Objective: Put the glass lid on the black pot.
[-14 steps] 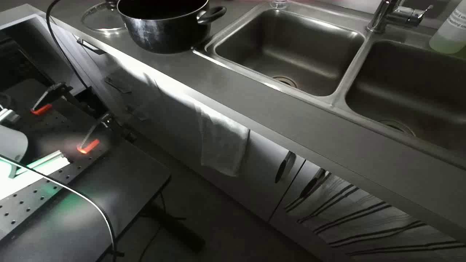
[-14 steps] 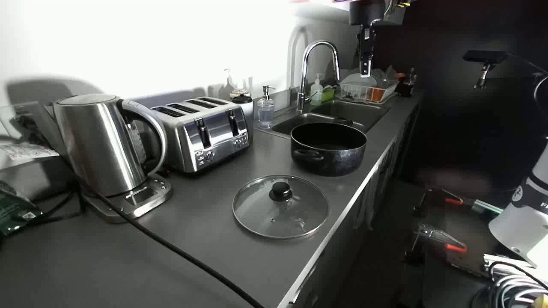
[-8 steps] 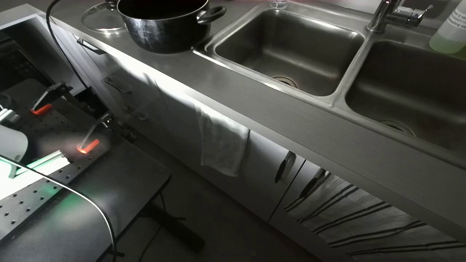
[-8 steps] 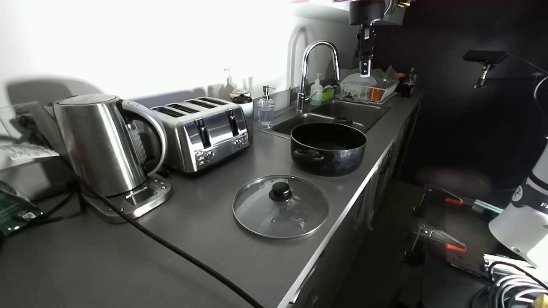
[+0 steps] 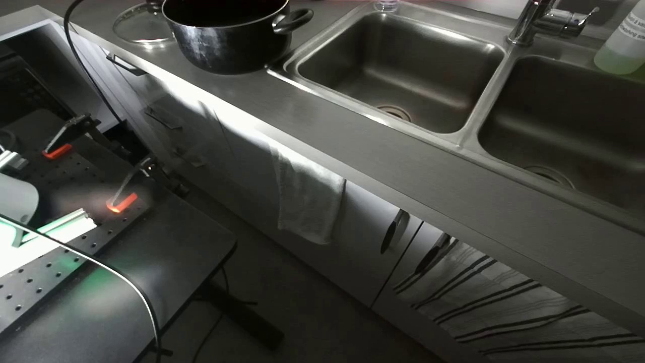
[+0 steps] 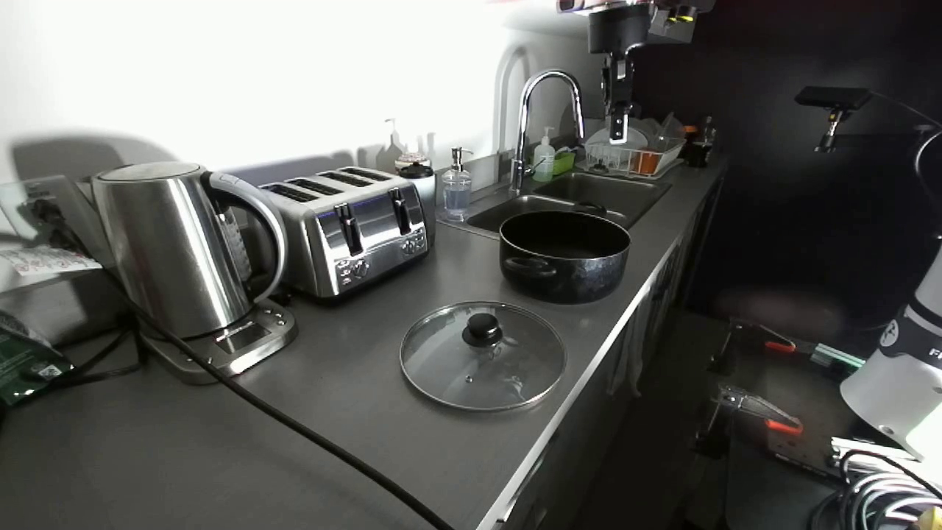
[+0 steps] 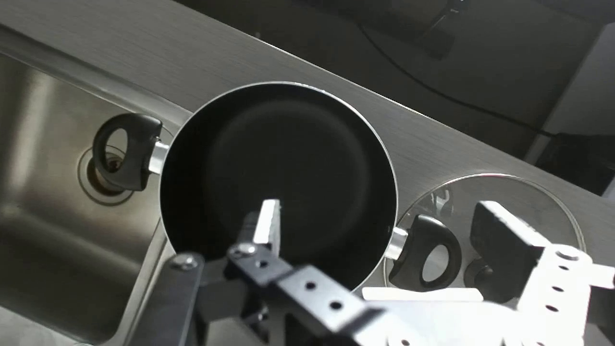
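Kettle (image 6: 169, 250), toaster (image 6: 375, 235) stand near back edge of counter (image 6: 331, 383); dish rack (image 6: 625, 163) toward its far end. Double sink (image 5: 468, 131) between front and back edges. Pale cloth (image 5: 310, 206) hangs below front edge. Green item (image 6: 29, 361) cut off, probably a packet.

The white, rounded arm (image 6: 883, 401) is wearing a dark band (image 6: 914, 341) with a round emblem (image 6: 889, 333) and an F (image 6: 935, 352) (its lettering is running out of view). The 2 fingers (image 7: 504, 242) are showing dark and silvery surfaces, round holes (image 7: 310, 285), screws (image 7: 567, 253).
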{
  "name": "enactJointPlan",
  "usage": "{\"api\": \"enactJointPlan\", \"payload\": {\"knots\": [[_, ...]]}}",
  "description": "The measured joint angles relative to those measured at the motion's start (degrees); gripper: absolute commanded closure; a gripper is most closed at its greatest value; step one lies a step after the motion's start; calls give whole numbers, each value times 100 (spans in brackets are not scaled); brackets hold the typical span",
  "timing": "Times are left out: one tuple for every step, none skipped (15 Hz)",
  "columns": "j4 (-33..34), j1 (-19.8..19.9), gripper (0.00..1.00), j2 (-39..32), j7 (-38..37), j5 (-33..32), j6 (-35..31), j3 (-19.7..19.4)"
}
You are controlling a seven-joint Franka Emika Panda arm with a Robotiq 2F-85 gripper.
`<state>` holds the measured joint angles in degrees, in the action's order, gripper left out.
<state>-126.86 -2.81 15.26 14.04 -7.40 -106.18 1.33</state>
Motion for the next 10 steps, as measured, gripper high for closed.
{"api": "enactJointPlan", "payload": {"knots": [[5, -47, 0, -72, 78, -17, -75, 30], [11, -92, 0, -151, 167, -41, -155, 63], [19, -138, 0, -238, 263, -77, -245, 95], [29, -183, 0, -329, 359, -126, -341, 128], [44, -225, 0, -423, 454, -182, -435, 159], [68, -262, 0, -522, 556, -237, -528, 192], [99, -297, 0, -625, 665, -296, -627, 229], [131, -332, 0, -728, 773, -354, -725, 266], [169, -366, 0, -832, 891, -404, -814, 306], [206, -396, 0, -932, 1013, -446, -900, 347]]}}
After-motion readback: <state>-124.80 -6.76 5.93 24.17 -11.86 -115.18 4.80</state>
